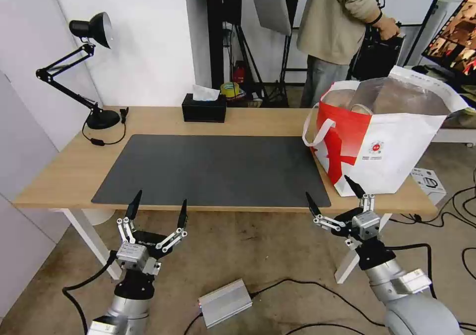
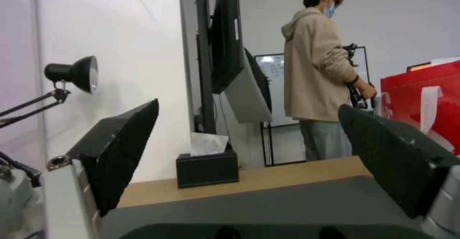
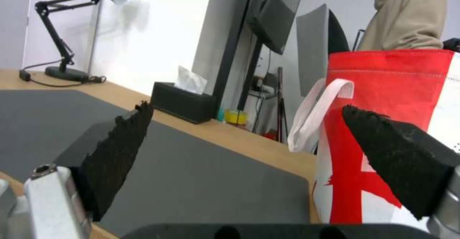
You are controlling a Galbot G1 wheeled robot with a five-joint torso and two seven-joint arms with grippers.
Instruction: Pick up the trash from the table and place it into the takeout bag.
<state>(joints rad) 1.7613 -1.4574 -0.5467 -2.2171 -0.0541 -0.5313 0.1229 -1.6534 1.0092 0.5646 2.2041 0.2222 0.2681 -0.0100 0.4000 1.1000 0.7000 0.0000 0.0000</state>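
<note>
left pincer (image 1: 157,207) and right pincer (image 1: 334,192) both spread wide, empty, before the counter's (image 1: 59,176) near edge | takeout bag (image 1: 391,151) upright far right on counter (rounded shapes inside, we judge trash) | risk: right arm snagging handle (image 1: 317,132), toppling bag

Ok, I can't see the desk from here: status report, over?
Left hand and right hand open, empty, at the table's near edge. Takeout bag upright on the right end. Tissue box at the back.

Even, perhaps overhead light; soft wrist views
</note>
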